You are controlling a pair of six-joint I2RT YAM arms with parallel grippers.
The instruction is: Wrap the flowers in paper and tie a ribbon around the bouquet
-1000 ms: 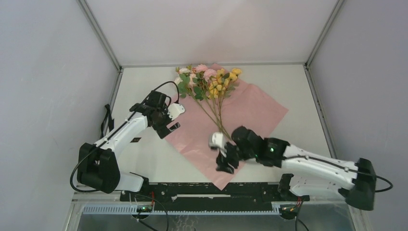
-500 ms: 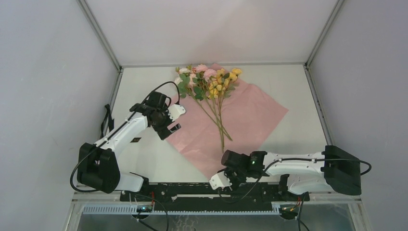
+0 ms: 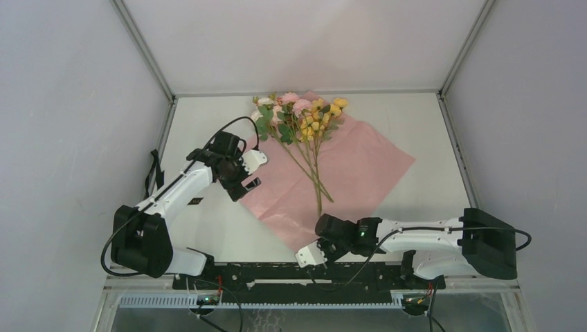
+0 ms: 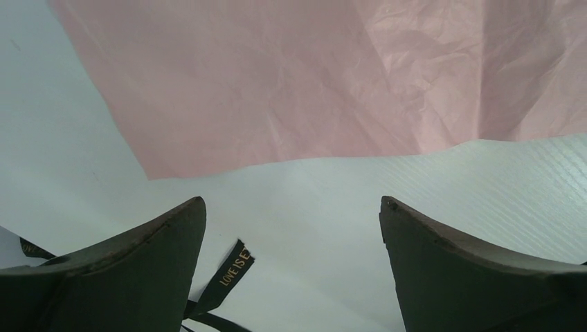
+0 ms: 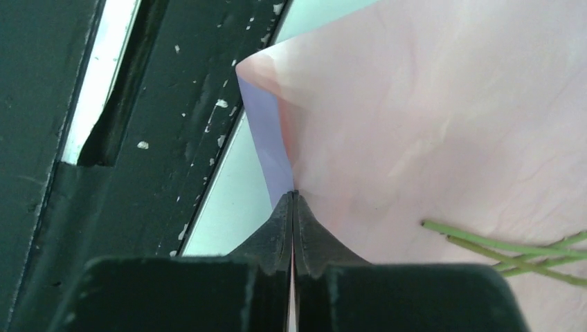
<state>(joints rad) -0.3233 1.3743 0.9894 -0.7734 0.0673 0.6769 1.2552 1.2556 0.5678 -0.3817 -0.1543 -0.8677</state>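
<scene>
Paper (image 3: 367, 166) lies pink side up under flowers (image 3: 301, 114); right hand (image 5: 293, 197) pinches its near corner, left hand (image 4: 291, 207) gapes open.

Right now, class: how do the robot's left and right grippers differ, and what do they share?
The left gripper stands wide open and empty; the right gripper is shut, pinching the paper at its edge. The left is near the paper's left corner, with the ribbon below it; the right is at the near corner, by the stalks of the flowers. Both are at the paper's edge.
</scene>
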